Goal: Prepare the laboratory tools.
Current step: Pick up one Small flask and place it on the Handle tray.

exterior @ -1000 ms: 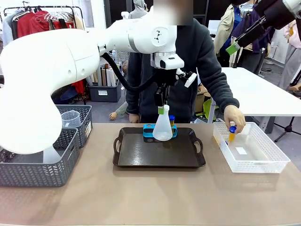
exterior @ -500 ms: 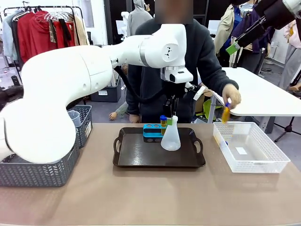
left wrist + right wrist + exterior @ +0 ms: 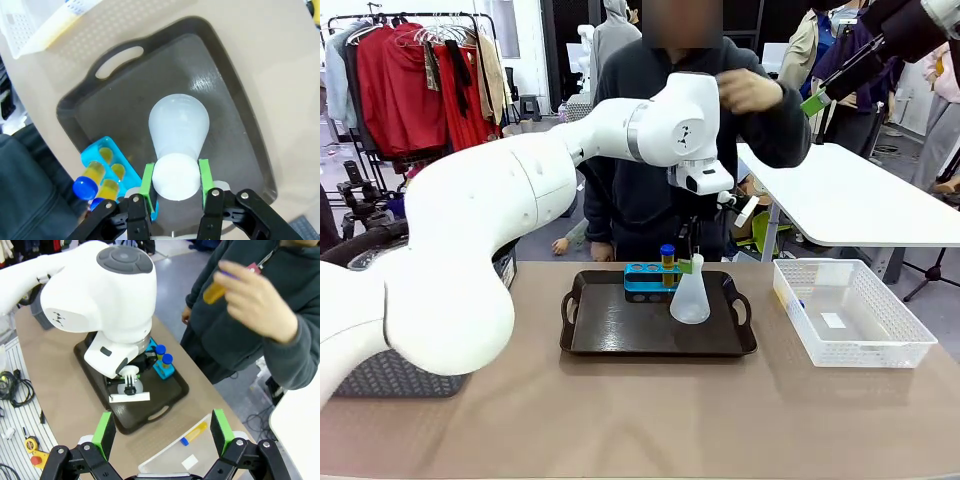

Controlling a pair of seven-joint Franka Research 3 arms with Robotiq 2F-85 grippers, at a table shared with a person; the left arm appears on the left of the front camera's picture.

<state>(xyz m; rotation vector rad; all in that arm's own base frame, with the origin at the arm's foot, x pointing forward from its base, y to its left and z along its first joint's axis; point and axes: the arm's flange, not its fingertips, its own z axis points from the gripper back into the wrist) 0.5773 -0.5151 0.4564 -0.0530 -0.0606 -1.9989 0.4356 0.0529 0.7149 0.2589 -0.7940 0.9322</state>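
- Locate the left hand (image 3: pixel 175 176) above the dark brown tray (image 3: pixel 620 330). Its green pads (image 3: pixel 147 181) are clamped on the neck of the translucent white conical flask (image 3: pixel 689 300).
- Note that the conical flask stands upright over the right part of the tray, just in front of the blue rack (image 3: pixel 642 275). You cannot tell whether its base touches the tray floor.
- Check the blue rack at the tray's far edge. Two blue-capped amber tubes (image 3: pixel 95 175) stand in it, side by side.
- Observe the person's hand (image 3: pixel 255 300), raised to chest height across the tabletop (image 3: pixel 620 420). It holds an amber tube (image 3: pixel 215 292) tilted between its fingers.
- Find the lying tube (image 3: pixel 194 432) inside the white basket (image 3: pixel 855 355), which sits on the tabletop to the right of the tray and well apart from it.
- Confirm the right hand (image 3: pixel 163 427) high above the tabletop. Its fingers stand wide apart with nothing between them.
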